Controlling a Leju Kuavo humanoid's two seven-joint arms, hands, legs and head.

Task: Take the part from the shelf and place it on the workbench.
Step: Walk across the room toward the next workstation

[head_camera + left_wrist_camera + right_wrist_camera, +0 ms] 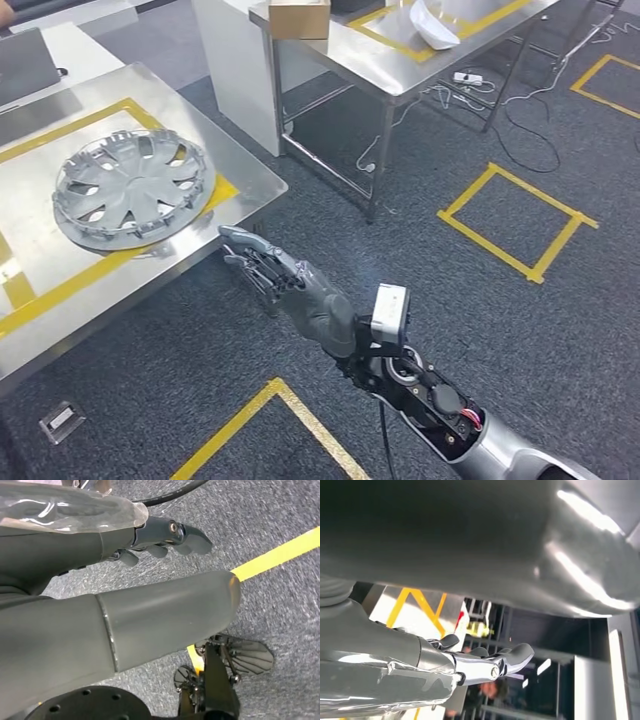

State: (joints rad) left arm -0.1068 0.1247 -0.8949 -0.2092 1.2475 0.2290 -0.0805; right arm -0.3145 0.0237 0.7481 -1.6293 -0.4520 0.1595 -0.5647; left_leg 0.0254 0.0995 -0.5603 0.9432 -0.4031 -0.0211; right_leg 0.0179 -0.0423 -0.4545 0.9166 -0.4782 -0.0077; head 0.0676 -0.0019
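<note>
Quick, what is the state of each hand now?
Left hand: open, holding nothing.
Right hand: open, holding nothing, beside the workbench.

Open carpet (483,330) beside robot hand (283,285); workbench edge (226,225) just ahead.

The wheel cover (132,188) lies flat on the counter (241,175) to my left, inside its taped outline. My right hand (283,280) reaches out empty just beside the counter's near corner, over the floor. Behind, a second counter (362,60) carries a box (300,18) at its left end and a bowl (432,25) to the right.
</note>
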